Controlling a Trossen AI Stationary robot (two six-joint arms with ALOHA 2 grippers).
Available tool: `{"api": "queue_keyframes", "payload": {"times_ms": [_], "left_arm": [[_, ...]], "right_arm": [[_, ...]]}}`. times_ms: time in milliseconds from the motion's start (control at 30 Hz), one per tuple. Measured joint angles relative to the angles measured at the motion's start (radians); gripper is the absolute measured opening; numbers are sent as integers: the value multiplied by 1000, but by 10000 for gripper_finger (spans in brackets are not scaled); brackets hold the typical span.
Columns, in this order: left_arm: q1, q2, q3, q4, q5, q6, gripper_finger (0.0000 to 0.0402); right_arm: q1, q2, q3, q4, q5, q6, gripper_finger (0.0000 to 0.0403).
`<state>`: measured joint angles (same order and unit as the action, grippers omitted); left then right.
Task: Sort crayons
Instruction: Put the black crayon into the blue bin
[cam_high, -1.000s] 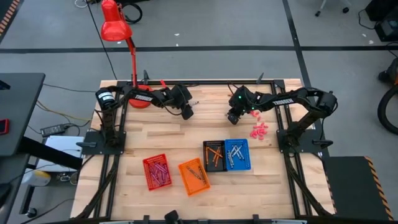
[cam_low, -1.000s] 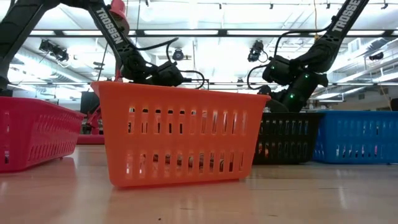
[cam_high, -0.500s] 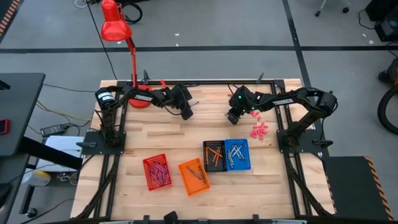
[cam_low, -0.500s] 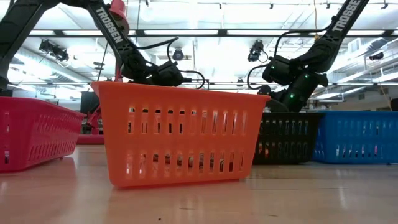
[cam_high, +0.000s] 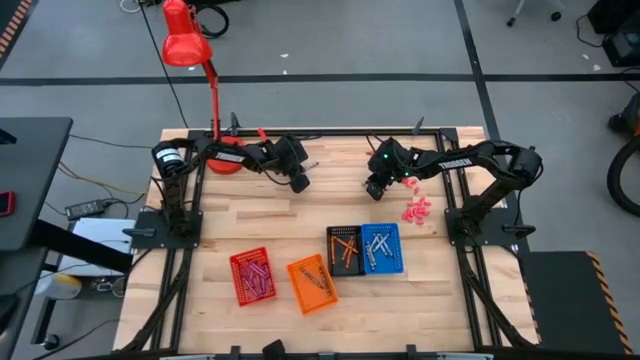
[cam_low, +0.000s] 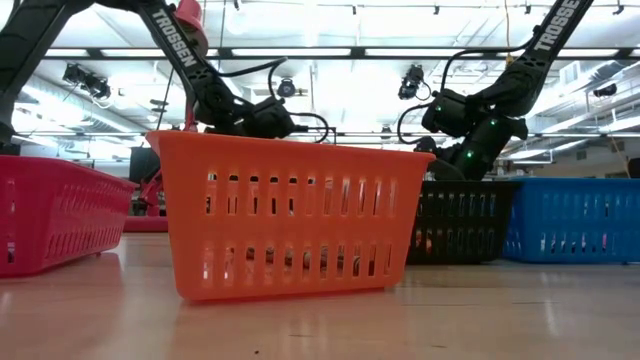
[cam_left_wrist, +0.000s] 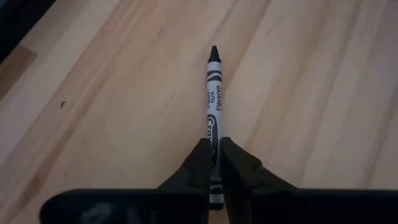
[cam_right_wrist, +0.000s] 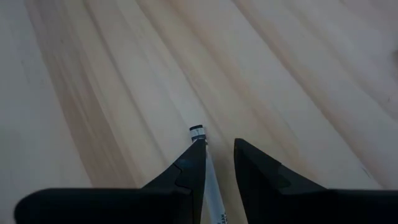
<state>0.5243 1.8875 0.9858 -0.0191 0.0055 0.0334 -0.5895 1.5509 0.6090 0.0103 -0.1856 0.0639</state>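
Four baskets are lined along the bench's front edge: red (cam_high: 252, 276), orange (cam_high: 311, 283), black (cam_high: 344, 250), blue (cam_high: 381, 248), each holding crayons. A loose pink pile (cam_high: 416, 209) lies near the right edge. The left gripper (cam_left_wrist: 213, 163), over the rear middle, is clenched on one black crayon (cam_left_wrist: 213, 93). The right gripper (cam_right_wrist: 219, 155), rear right of centre, is parted, one grey crayon (cam_right_wrist: 205, 163) seen against a finger; a grasp cannot be told.

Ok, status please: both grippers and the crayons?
Left gripper shut on black crayon. Right gripper beside a crayon on table, grip unclear. Nothing in the way.
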Motion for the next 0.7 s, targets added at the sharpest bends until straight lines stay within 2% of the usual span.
{"api": "queue_keyframes", "payload": {"times_ms": [367,700], "left_arm": [[-8,-114,-4,-57,0,-14,28],[-95,-255,-2,-104,3,-24,29]], "right_arm": [[0,0,0,-12,0,-8,89],[0,0,0,-15,-1,-11,89]]}}
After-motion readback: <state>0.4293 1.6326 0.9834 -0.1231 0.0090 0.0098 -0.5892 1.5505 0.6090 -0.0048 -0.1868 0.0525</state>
